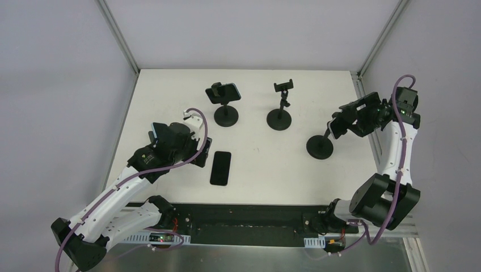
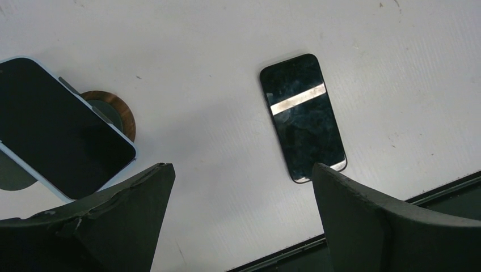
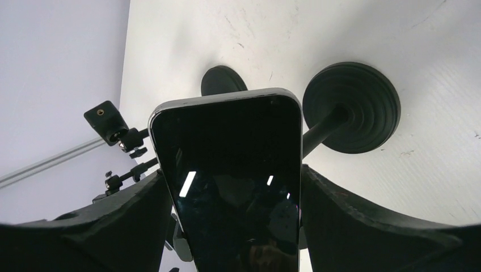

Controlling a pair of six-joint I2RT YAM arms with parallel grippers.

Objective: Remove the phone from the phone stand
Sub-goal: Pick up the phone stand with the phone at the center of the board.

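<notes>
R grip (image 3: 231,184) clamped on phone (image 3: 227,141) by stand (image 3: 351,107) | L grip (image 2: 241,173) wide open, empty, above flat phone (image 2: 302,116)

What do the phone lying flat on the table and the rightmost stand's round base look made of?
Flat phone: likely glossy glass front, given its sharp light-strip reflection and smudges. Stand base: matte black, ridged rings; plastic or coated metal, unclear.
</notes>
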